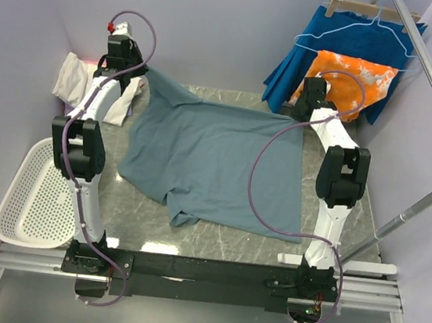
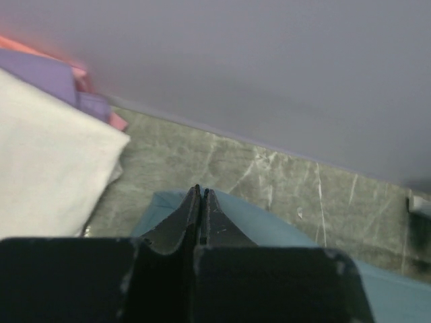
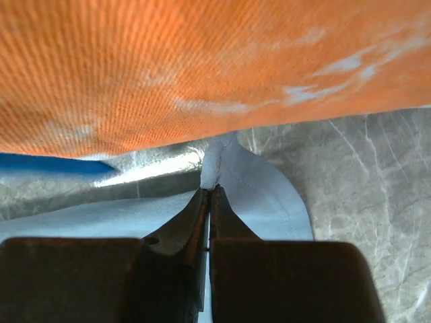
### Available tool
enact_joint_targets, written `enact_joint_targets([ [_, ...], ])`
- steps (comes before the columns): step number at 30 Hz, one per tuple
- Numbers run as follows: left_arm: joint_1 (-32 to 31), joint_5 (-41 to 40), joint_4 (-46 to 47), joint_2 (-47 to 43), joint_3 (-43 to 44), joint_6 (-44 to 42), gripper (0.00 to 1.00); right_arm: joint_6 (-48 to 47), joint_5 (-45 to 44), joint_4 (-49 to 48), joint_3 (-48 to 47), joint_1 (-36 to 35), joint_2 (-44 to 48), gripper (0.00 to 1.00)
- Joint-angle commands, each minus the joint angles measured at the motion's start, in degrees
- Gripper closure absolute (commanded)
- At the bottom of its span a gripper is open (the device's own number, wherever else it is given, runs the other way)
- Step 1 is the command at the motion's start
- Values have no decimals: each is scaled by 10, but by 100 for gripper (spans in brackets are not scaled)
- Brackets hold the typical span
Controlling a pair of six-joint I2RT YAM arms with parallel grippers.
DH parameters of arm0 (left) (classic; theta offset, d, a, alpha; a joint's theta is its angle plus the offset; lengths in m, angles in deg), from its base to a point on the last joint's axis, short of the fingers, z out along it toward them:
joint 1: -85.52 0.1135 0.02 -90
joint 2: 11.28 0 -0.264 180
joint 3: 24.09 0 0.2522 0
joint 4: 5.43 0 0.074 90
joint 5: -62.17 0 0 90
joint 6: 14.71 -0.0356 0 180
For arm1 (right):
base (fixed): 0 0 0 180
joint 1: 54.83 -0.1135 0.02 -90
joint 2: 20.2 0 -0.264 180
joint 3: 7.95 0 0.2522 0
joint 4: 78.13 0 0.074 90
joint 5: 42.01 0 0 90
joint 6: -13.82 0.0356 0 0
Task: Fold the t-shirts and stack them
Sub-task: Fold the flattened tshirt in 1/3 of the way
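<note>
Left claw (image 2: 201, 191), right claw (image 3: 211, 190): t-shirt (image 1: 216, 161) corners

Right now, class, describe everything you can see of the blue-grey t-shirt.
The blue-grey t-shirt is plain, soft, cotton-looking cloth. It lies spread and mostly flat on the marble table, lightly wrinkled, with one short sleeve sticking out toward the near edge. Its two far corners are drawn to points. The left gripper pinches one and the right gripper the other.

Lavender t-shirt (image 2: 42, 70) largely under cream t-shirt (image 2: 47, 168), both blurred and edge-cropped.
</note>
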Motion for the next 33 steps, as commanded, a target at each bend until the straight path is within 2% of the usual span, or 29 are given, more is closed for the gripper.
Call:
enact_joint_targets([
  [1, 2, 75, 60, -17, 36, -12, 94, -12, 7, -36, -6, 6, 24, 100],
  [2, 2, 63, 43, -8, 45, -12, 99, -10, 10, -23, -9, 7, 21, 100],
  [5, 2, 58, 17, -12, 20, -5, 99, -8, 32, -24, 18, 5, 32, 100],
  [8, 2, 60, 8, -43, -45, 18, 99, -10, 54, -40, 86, 0, 78, 100],
  [12, 2, 101, -15, -72, -111, 48, 99, -14, 79, -34, 154, -6, 147, 100],
  [18, 2, 170, -54, -105, -175, 103, 99, -20, 65, -17, 252, -23, 231, 100],
  [28, 2, 177, -51, -296, -354, 155, 99, 0, 32, 6, 321, -28, 283, 100],
  [30, 18, 165, -34, -319, -363, 157, 99, -1, 28, -1, 315, -28, 283, 100],
  [33, 31, 179, -78, -314, -305, 136, 99, -5, 17, 10, 293, -28, 277, 100],
])
